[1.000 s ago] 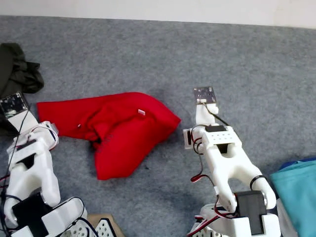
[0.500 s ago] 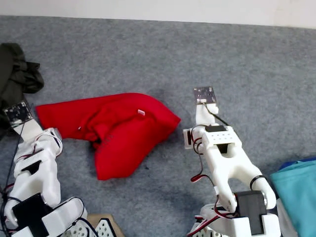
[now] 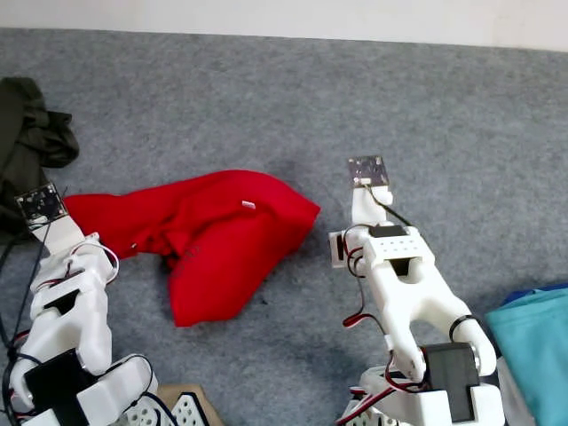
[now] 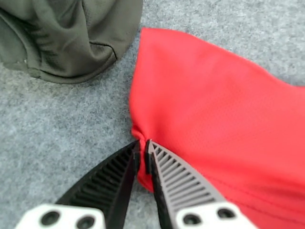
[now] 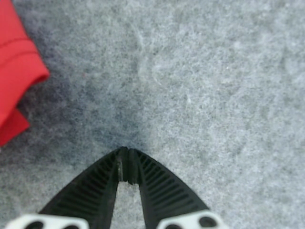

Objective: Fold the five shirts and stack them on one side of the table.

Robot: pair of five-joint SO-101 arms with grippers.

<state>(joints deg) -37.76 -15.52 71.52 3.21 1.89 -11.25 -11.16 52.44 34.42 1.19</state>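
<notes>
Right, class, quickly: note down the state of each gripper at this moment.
Left gripper: shut, pinching the edge of the crumpled red fabric shirt.
Right gripper: shut, holding nothing, above the grey felt-like table surface.

Matt red cloth shirt, rough grey carpet

Robot lab bench: grey felt table with left arm and right arm.

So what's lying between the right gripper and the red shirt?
Nothing lies there. A bare stretch of grey table covering separates the right gripper from the edge of the red shirt, as the right wrist view shows.
</notes>
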